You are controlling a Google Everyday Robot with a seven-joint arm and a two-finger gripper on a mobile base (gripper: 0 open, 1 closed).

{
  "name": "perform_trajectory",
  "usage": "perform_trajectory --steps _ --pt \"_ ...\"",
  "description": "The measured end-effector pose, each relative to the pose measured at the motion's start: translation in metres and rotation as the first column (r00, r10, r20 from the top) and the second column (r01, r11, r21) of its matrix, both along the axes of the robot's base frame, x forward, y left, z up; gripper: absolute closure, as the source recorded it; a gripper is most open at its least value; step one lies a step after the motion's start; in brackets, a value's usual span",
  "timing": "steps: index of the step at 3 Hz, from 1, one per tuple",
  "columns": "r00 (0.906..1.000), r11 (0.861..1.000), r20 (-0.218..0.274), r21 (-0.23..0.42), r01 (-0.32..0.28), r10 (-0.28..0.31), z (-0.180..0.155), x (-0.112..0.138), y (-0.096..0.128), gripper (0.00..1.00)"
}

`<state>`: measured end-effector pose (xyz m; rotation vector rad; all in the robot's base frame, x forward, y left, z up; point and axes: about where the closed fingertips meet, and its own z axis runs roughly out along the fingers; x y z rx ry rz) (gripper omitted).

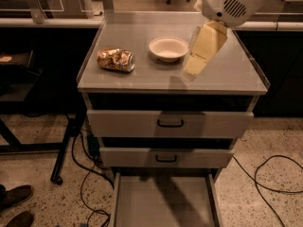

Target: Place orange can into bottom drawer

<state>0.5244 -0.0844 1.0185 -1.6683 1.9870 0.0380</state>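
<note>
The orange can (116,59) lies on its side on the left part of the cabinet top (142,77). It is crumpled-looking, shiny gold with silver ends. My gripper (195,66) hangs over the cabinet top just right of the cream bowl, well to the right of the can and apart from it. It holds nothing that I can see. The bottom drawer (163,202) is pulled out at the foot of the cabinet, a grey flat tray with nothing in it.
A cream round bowl (168,48) stands at the middle of the top, between can and gripper. The two upper drawers (170,123) with dark handles stick out slightly. Cables (265,174) trail on the floor on both sides. Shoes (14,197) show at bottom left.
</note>
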Motion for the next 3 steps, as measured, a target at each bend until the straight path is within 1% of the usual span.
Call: perform_trajectory --steps 1,2,3 --pt "0.9981 0.998 0.016 0.016 -0.060 0.059 0.005 0.013 0.032 0.00" --pt "0.9981 0.998 0.016 0.011 -0.059 0.059 0.003 0.015 0.036 0.00" --pt "0.9995 0.999 0.006 -0.041 -0.032 0.032 -0.022 0.037 0.053 0.00"
